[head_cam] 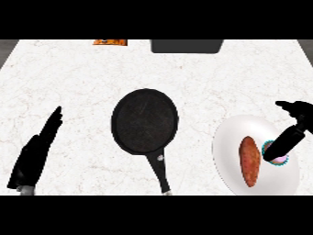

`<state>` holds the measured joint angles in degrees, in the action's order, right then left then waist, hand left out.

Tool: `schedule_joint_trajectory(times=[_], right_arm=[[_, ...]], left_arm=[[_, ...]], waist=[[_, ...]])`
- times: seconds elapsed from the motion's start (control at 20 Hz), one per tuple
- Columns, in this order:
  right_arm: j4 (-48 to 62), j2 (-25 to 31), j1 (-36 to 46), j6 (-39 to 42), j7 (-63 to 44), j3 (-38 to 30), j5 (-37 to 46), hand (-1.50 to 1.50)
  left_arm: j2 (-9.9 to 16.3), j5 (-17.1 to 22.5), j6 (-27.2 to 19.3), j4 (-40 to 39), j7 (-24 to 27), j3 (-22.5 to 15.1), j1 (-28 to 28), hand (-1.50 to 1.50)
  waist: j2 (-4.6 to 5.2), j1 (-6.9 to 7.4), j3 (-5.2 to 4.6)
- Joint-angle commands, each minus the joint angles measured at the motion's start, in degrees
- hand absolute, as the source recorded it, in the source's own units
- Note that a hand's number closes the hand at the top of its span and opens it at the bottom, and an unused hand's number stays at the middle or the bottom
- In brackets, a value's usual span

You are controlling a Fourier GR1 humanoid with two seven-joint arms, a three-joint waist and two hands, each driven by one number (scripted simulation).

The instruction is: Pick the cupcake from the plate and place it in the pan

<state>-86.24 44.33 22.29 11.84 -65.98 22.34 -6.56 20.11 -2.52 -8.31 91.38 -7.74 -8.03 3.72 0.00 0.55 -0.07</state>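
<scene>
Pink and teal show at the right edge of the white plate [230, 137], where the cupcake [278, 159] is mostly hidden. Only a sliver of pink top and a teal rim can be seen below the black fingers [287, 140] of the right robot hand [299, 120]. That robot hand comes in from the right edge, its grey forearm just visible, with the fingers slanting down and to the left across the cupcake and the thumb sticking out toward the far left. Whether the fingers are closed around the cupcake cannot be told, since any contact is covered by the hand. The cupcake is at the plate's right rim, and whether it rests on the plate or is just lifted cannot be told.

Beside it to the left, on the plate, lies a long reddish-brown piece of food [249, 161], lengthwise from near to far. The plate stands at the near right of the white marbled desk [77, 73].

Left of the plate, well apart from it, lies the black pan [145, 120], round and dark inside, holding nothing, its handle pointing toward the near edge.

Further left, the left robot hand [36, 153] rests near the near left edge, fingers straight and together, pointing away to the far side, holding nothing.

At the far edge of the desk are a dark grey block [187, 46] and, left of it, a small orange object [110, 42].
</scene>
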Motion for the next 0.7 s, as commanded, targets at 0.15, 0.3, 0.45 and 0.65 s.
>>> schedule_joint_trajectory(times=[0.15, 0.3, 0.45, 0.65], right_arm=[[1.31, -0.54, -1.25, 2.64, -8.32, 1.14, -0.35, -1.5], [2.82, -3.83, -3.27, -0.37, -6.07, 4.68, 3.42, -1.5], [4.0, -2.77, -3.68, 0.81, -5.49, 3.36, 3.37, -1.5], [7.94, -4.21, -2.99, 1.63, -2.49, 2.18, 4.43, -1.5]], left_arm=[[-1.29, -1.49, -0.31, 2.05, -1.15, -0.62, 0.92, 0.0], [-2.78, -3.02, -1.62, 0.64, 0.51, -0.93, 0.18, 0.0], [0.11, 0.02, 2.15, 0.51, -0.3, 2.47, -0.09, 0.0], [0.06, -0.09, 3.5, -1.56, 0.92, 3.63, -1.21, 0.0]], waist=[[-0.07, -0.36, 0.04], [0.0, -0.4, 0.04], [-0.02, -0.41, 0.04], [0.03, -0.42, 0.04]])
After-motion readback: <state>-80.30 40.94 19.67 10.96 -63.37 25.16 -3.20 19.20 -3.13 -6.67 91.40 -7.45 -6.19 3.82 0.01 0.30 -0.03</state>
